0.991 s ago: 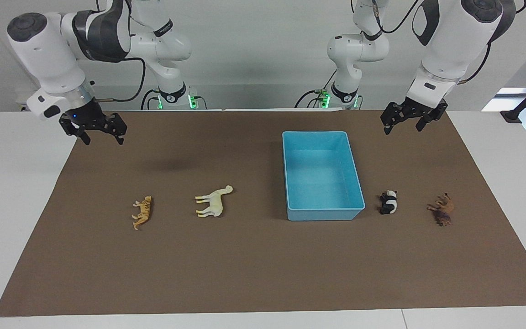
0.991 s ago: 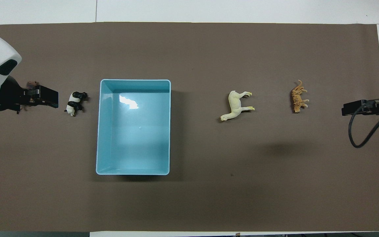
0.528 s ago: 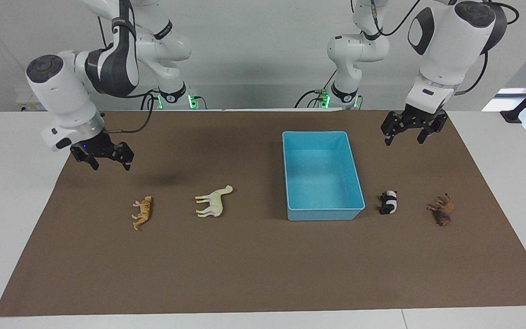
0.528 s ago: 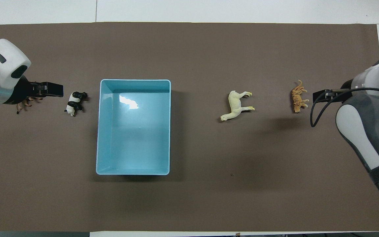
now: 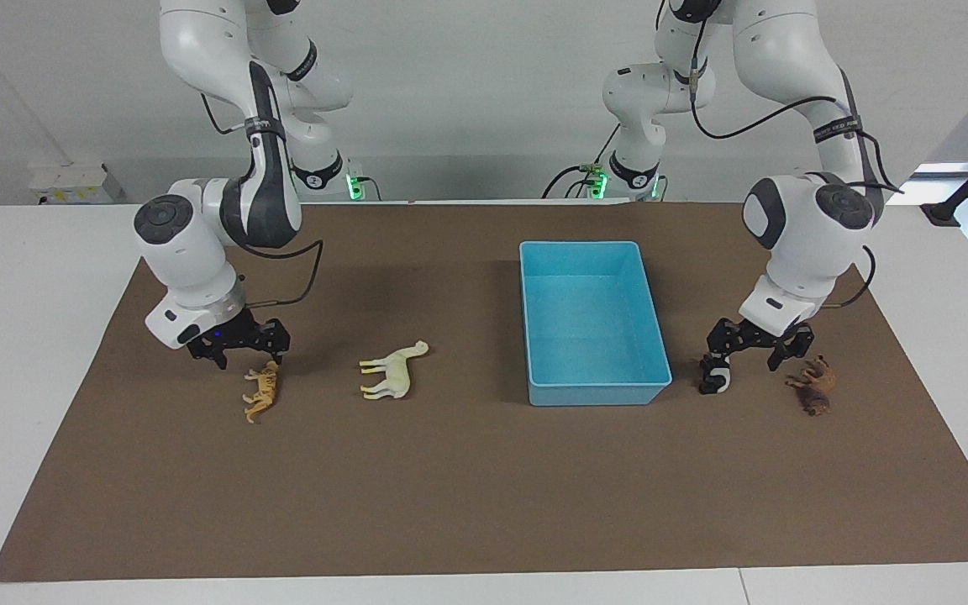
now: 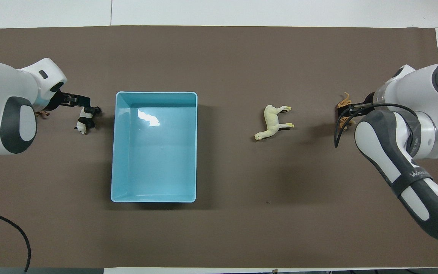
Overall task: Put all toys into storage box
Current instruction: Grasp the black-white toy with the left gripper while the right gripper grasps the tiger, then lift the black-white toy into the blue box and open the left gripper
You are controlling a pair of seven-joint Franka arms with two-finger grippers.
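Observation:
The light blue storage box [image 5: 597,393] stands empty on the brown mat, and it also shows in the overhead view [image 6: 154,92]. The orange spotted cat [image 5: 261,395], cream-white horse [image 5: 391,374], black-and-white panda [image 5: 713,380] and dark brown animal [image 5: 814,386] lie on the mat. My right gripper [image 5: 246,357] is open, low over the cat, not touching it. My left gripper [image 5: 746,360] is open, low between panda and brown animal, one finger just over the panda. From overhead the right gripper [image 6: 345,111] partly covers the cat [image 6: 343,101], and the left gripper [image 6: 77,100] is by the panda [image 6: 86,121]. The horse [image 6: 274,121] lies uncovered.
The brown mat [image 5: 484,487] covers most of the white table. The toys lie in a row level with the box's edge farthest from the robots. From overhead the left arm hides most of the brown animal [image 6: 43,113].
Both arms have come down and forward from high over the mat's left and right ends. The right gripper now hangs low over the cat, the left low beside the panda. No toy has moved.

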